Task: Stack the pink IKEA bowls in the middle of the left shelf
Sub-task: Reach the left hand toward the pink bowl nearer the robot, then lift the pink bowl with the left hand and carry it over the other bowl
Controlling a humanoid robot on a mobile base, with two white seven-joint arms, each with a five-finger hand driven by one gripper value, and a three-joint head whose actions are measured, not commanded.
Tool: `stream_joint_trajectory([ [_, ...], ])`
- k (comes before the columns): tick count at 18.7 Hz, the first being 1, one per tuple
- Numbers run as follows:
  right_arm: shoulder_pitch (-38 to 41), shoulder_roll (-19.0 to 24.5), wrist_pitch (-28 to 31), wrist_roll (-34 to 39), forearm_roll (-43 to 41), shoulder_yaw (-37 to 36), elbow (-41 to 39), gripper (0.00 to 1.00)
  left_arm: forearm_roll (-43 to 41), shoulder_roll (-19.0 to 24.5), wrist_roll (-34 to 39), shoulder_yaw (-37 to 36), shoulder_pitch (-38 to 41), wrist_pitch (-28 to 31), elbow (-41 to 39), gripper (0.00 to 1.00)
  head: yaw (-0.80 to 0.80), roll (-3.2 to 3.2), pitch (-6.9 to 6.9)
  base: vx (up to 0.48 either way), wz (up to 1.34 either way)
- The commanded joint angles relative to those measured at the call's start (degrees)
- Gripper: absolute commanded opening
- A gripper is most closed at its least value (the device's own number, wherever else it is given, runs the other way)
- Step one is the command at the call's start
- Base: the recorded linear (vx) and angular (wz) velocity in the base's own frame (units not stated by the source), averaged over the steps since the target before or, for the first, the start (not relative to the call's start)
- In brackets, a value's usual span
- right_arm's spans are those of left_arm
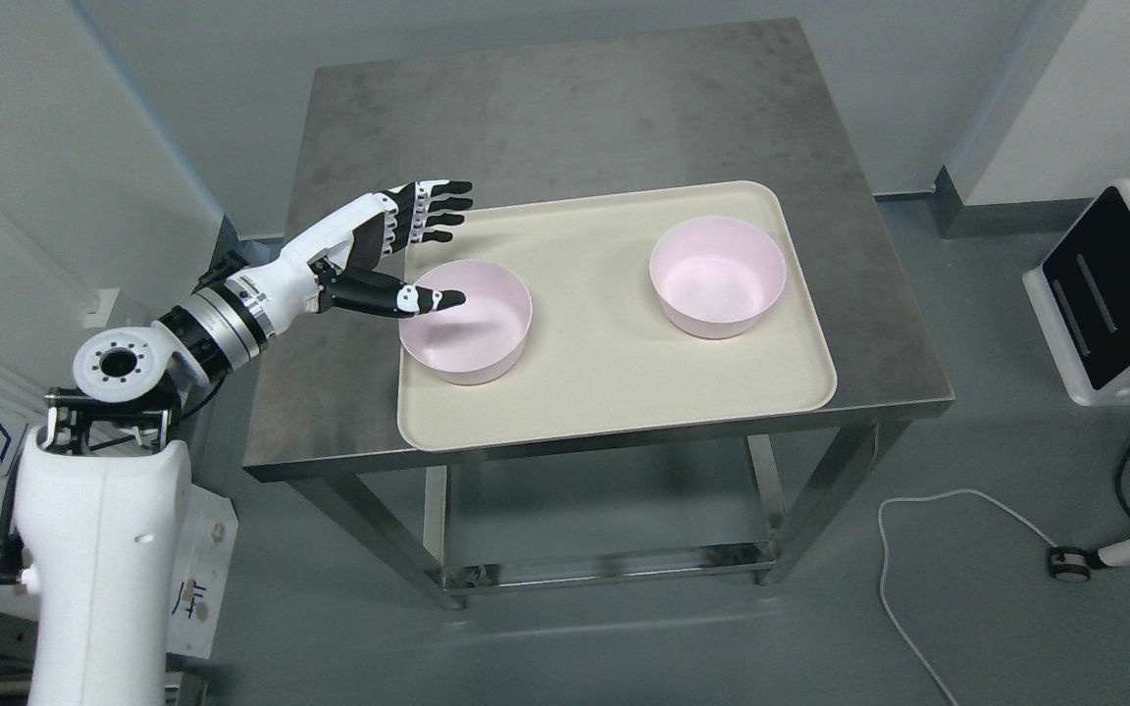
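Reaching: my left hand (398,250) hovers spread at the tray's (614,412) left edge, thumb over the near bowl (472,338)
Bowls: second pink bowl (717,279) sits right on the tray
Tray: lies on the surface (545,108)
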Motion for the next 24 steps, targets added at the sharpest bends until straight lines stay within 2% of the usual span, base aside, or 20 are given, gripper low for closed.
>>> stream_joint_trajectory([
  [1, 0.00, -1.00, 0.09, -0.01, 0.44, -0.62, -0.08, 1.00, -6.64, 3.58, -0.28, -8.88, -2.93, -0.31, 1.35, 0.77, 0.00, 0.00, 0.00, 0.000, 0.00],
  [4, 0.00, -1.00, 0.09, -0.01, 0.44, -0.62, 0.00, 1.00, -11.38, 2.71, -0.36, -10.21, -3.11, -1.53, 1.79, 0.72, 0.00, 0.00, 0.00, 0.000, 0.00],
  [8, 0.00, -1.00, 0.09, -0.01, 0.44, -0.62, 0.00, 1.00, -15.69, 2.35, -0.28, -10.21, -3.20, -7.32, 4.07, 0.58, 0.00, 0.00, 0.00, 0.000, 0.00],
  [12, 0.00, -1.00, 0.09, -0.01, 0.44, -0.62, 0.00, 1.00, -21.76, 1.47, -0.36, -10.21, -3.29, -12.69, 5.57, 0.54, 0.00, 0.00, 0.00, 0.000, 0.00],
  [15, 0.00, -1.00, 0.09, -0.01, 0.44, -0.62, -0.08, 1.00, -22.91, 0.69, -0.36, -10.21, -3.90, -14.98, 5.92, 0.47, 0.00, 0.00, 0.00, 0.000, 0.00],
  [17, 0.00, -1.00, 0.09, -0.01, 0.44, -0.62, 0.00, 1.00, -23.00, 0.33, -0.28, -10.30, -4.34, -16.38, 6.27, 0.41, 0.00, 0.00, 0.00, 0.000, 0.00],
  [20, 0.00, -1.00, 0.09, -0.01, 0.44, -0.62, 0.00, 1.00, -24.48, -0.55, -0.28, -10.21, -5.13, -20.33, 7.15, 0.25, 0.00, 0.00, 0.00, 0.000, 0.00],
  [24, 0.00, -1.00, 0.09, -0.01, 0.44, -0.62, 0.00, 1.00, -26.95, -2.57, -0.28, -10.21, -5.40, -24.21, 8.64, 0.12, 0.00, 0.00, 0.00, 0.000, 0.00],
])
